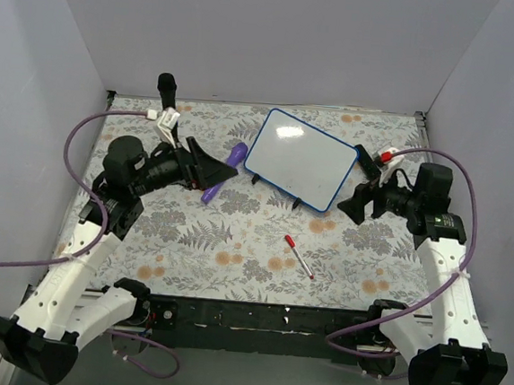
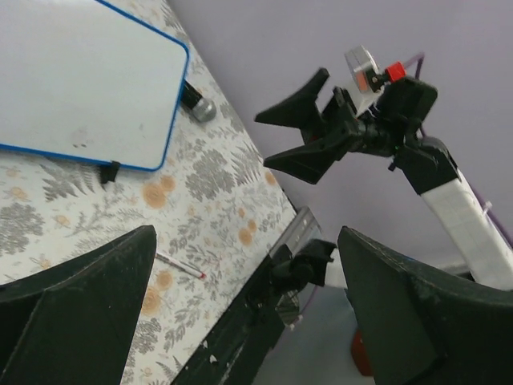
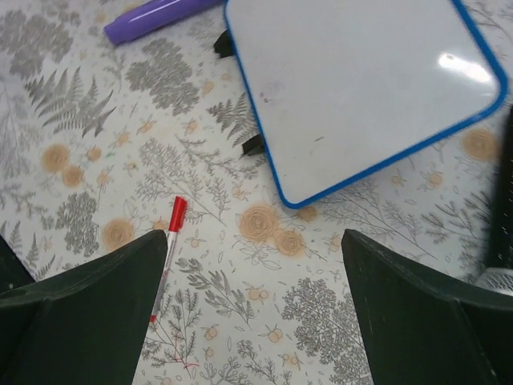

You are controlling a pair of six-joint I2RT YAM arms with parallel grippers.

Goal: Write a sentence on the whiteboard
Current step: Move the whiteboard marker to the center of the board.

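Note:
The whiteboard (image 1: 301,159) lies at the back middle of the table, blue-rimmed and blank; no red sentence shows on it. It also shows in the left wrist view (image 2: 80,80) and the right wrist view (image 3: 353,88). A thin red-capped pen (image 1: 299,257) lies in front of it, also in the right wrist view (image 3: 170,241) and the left wrist view (image 2: 180,265). My left gripper (image 1: 216,168) is open and empty, left of the board. My right gripper (image 1: 353,204) is open and empty, right of the board, above the table.
A purple microphone (image 1: 225,172) lies just left of the board, by the left gripper. A black microphone (image 1: 365,161) lies along the board's right edge. Grey walls close in the floral table on three sides. The black front rail (image 1: 255,317) runs along the near edge.

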